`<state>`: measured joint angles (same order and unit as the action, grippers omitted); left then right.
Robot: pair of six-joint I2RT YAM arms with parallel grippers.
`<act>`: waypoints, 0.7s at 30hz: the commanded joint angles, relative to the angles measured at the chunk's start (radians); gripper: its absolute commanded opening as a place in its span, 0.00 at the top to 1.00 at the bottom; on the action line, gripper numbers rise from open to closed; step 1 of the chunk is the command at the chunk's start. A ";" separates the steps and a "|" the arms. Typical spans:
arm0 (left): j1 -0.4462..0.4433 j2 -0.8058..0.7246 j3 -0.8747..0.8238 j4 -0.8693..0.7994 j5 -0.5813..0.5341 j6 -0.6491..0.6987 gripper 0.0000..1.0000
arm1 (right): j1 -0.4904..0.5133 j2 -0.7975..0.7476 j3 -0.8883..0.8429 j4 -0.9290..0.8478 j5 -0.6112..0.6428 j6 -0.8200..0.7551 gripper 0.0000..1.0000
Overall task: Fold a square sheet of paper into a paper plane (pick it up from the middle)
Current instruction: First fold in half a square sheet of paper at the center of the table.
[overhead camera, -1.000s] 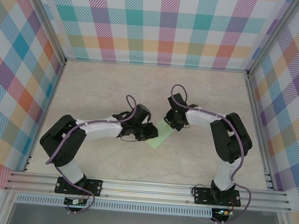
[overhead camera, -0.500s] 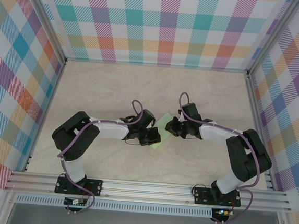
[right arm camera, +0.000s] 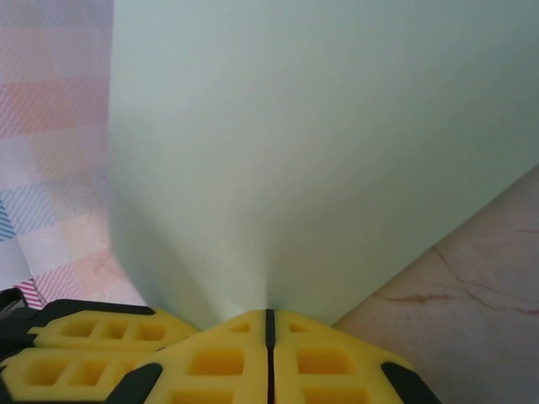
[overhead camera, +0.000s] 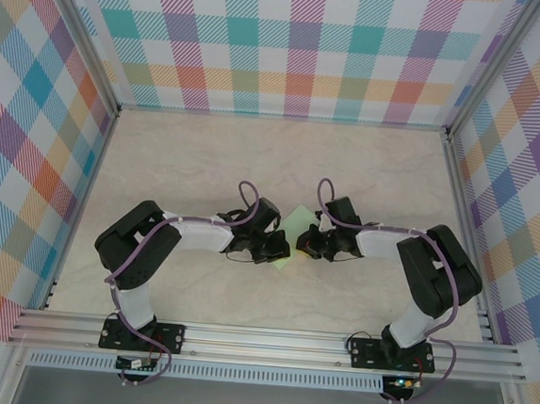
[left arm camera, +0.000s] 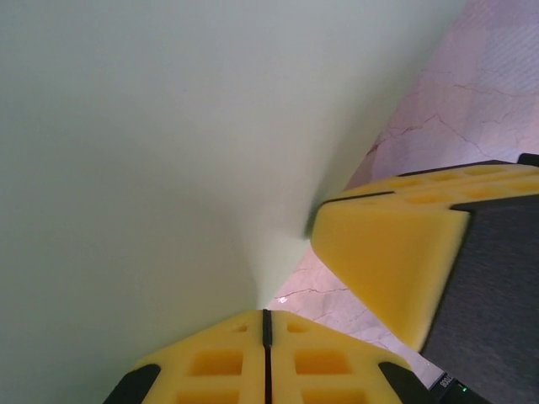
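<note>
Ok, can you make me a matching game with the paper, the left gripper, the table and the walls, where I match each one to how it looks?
Things:
1. square sheet of paper
2. left gripper
3. table
4. walls

How they look:
a. checked in many colours
b. yellow pads, shut tight on something thin
c. plain pale green
d. beige with marble veins

Pairs: 1-c, 2-b, 3-d, 4-a

- Top cam: high, behind arm bases (overhead camera: 142, 335), looks down on whole worktop (overhead camera: 208, 149).
- L + R wrist cams: v. close, facing same green sheet (left arm camera: 152, 126) from opposite sides.
</note>
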<state>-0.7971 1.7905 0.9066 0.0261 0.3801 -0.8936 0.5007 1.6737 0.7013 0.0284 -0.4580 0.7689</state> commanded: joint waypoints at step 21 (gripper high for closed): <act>-0.016 0.017 -0.078 -0.017 0.022 0.037 0.93 | -0.023 0.053 0.018 -0.010 -0.004 -0.062 0.94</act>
<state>-0.7971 1.8233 0.8734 0.1097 0.4034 -0.8871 0.4908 1.6958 0.7033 0.0364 -0.4736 0.7422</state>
